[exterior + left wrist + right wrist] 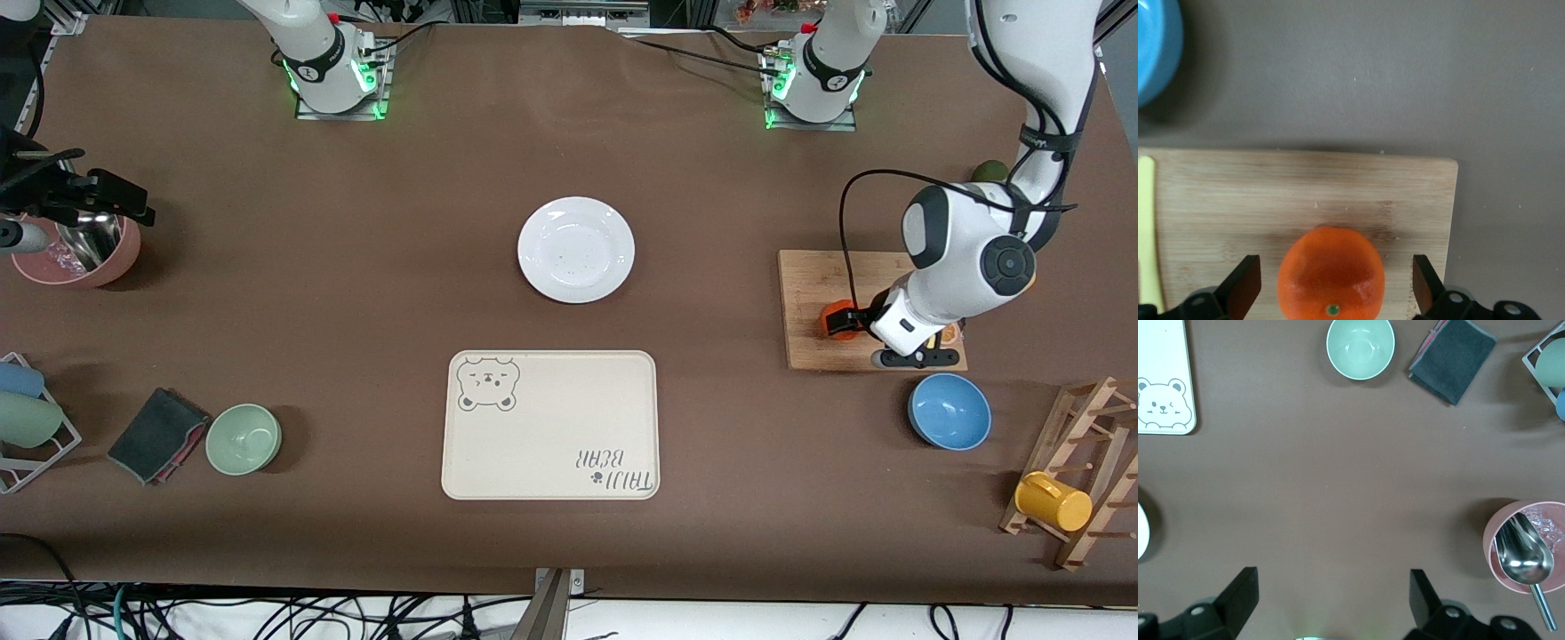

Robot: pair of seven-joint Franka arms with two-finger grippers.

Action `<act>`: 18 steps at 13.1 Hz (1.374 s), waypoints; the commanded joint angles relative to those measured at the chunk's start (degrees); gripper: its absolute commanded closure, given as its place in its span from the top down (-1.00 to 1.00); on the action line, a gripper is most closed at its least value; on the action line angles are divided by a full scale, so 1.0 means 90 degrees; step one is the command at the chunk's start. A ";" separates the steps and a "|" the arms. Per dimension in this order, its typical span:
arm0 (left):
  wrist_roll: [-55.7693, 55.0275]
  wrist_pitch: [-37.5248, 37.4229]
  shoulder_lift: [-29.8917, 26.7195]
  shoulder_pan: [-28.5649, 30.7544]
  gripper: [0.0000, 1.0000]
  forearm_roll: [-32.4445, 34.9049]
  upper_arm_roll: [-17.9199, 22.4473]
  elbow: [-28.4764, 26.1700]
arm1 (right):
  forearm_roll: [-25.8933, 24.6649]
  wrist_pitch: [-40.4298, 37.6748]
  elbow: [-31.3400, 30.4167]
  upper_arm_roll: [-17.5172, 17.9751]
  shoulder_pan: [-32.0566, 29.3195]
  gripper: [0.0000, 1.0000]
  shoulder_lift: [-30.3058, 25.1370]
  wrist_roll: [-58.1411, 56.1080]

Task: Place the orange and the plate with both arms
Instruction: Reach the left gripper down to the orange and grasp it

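1. Hanging over the pink bowl [111,260] at the right arm's end of the surface, the right pincer [1331,593] has its fingers wide apart with nothing between them. A metal scoop [1521,555] lies in that bowl.
2. Nearer the front camera at the same end stand a wire rack [40,449] with pale cups, a folded dark cloth [158,436] and a small green bowl [244,438], the cloth between the rack and the bowl.
3. In the middle of the surface the plate [576,250] lies flat on the brown cover, white and with nothing on it. No pincer is near it.
4. The cream tray [551,427] with the bear drawing lies nearer the front camera than the plate, apart from it.
5. Toward the left arm's end lies the wooden cutting board [818,284]. The orange [1331,275] sits on it, close to the board's edge toward the middle of the surface.
6. The left pincer [840,322] is low over the board, its fingers [1245,283] spread apart on either side of the orange, with a gap showing on each side in the left wrist view.
7. A blue bowl [949,411] stands just off the board, nearer the front camera.
8. A wooden mug rack [1089,444] holding a yellow mug [1053,502] stands at the corner of the left arm's end.
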 commanded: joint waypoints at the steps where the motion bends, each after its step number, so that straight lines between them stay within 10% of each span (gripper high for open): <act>1: -0.0004 0.0227 -0.0012 -0.0056 1.00 -0.0174 0.0036 -0.0198 | 0.0076 -0.0118 0.0129 -0.0003 0.0005 1.00 0.0030 -0.0066; 5: 0.0026 0.0736 0.0096 -0.0056 0.81 -0.0164 0.0046 -0.0492 | 0.0086 -0.0128 0.0129 -0.0003 -0.0005 1.00 0.0030 -0.0066; 8: 0.0054 0.0688 0.0038 -0.0046 -0.89 -0.0106 0.0046 -0.0492 | 0.0076 -0.0167 0.0129 -0.0003 0.0005 1.00 0.0021 -0.0066; 18: -0.0499 0.0306 -0.0695 -0.0397 -1.00 -0.0290 -0.1328 -0.0170 | 0.0076 -0.0167 0.0129 -0.0003 0.0005 1.00 0.0021 -0.0066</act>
